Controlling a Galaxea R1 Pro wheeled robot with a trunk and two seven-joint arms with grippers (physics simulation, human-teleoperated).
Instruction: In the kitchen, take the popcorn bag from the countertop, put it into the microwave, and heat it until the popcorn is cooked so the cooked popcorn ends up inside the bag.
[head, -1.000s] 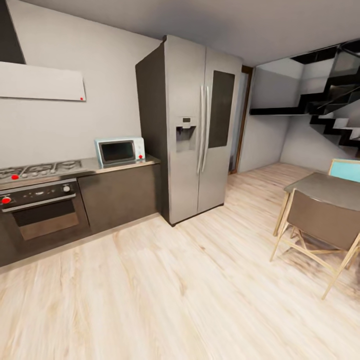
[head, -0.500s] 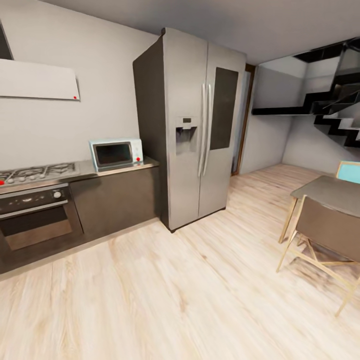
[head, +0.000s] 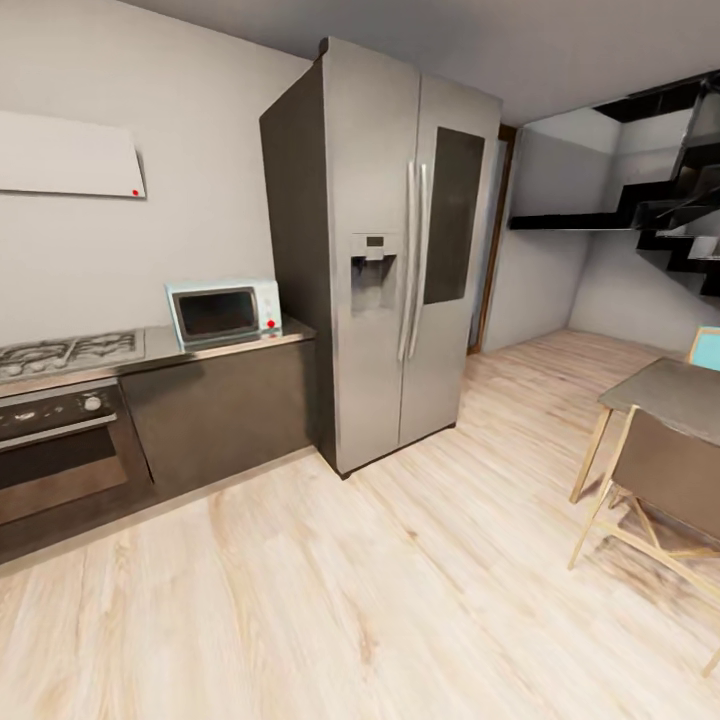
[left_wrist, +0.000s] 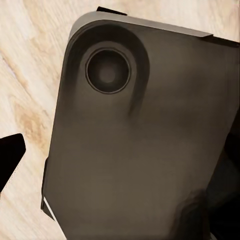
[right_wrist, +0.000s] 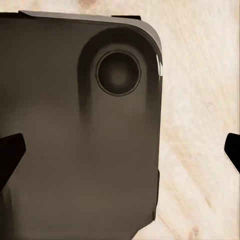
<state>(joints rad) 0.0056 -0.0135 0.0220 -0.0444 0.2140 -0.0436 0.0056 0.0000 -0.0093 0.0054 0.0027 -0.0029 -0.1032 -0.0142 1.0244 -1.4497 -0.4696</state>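
In the left wrist view a dark fingertip (left_wrist: 9, 159) pokes in at the left edge of the frame, and in the right wrist view dark fingertips (right_wrist: 10, 152) show at both side edges, well apart, so the right gripper's jaws look spread wide with nothing between them; for the left gripper one tip alone shows and I cannot tell how far it is open. Both wrist cameras look down at a dark rounded panel with a round recess (left_wrist: 107, 71), which I judge to be part of the robot's own base, with pale wood floor (right_wrist: 200, 75) beyond it, which suits arms hanging tucked at the sides while the robot drives. Neither gripper touches or holds anything I can see. In the head view the pale mint-blue microwave (head: 222, 311) stands at left of centre, door shut, on the grey countertop (head: 150, 355), at the end just beside the tall steel fridge (head: 400, 250). To its left lie the gas hob (head: 65, 352) with the dark oven (head: 60, 450) below it, and the flat hood (head: 65, 155) on the wall at upper left. A table with a chair (head: 665, 470) sits at the right edge, with dark stairs at upper right. No popcorn bag can be made out on the visible stretch of counter, so I judge the robot is on its approach with the pick-up not yet begun.
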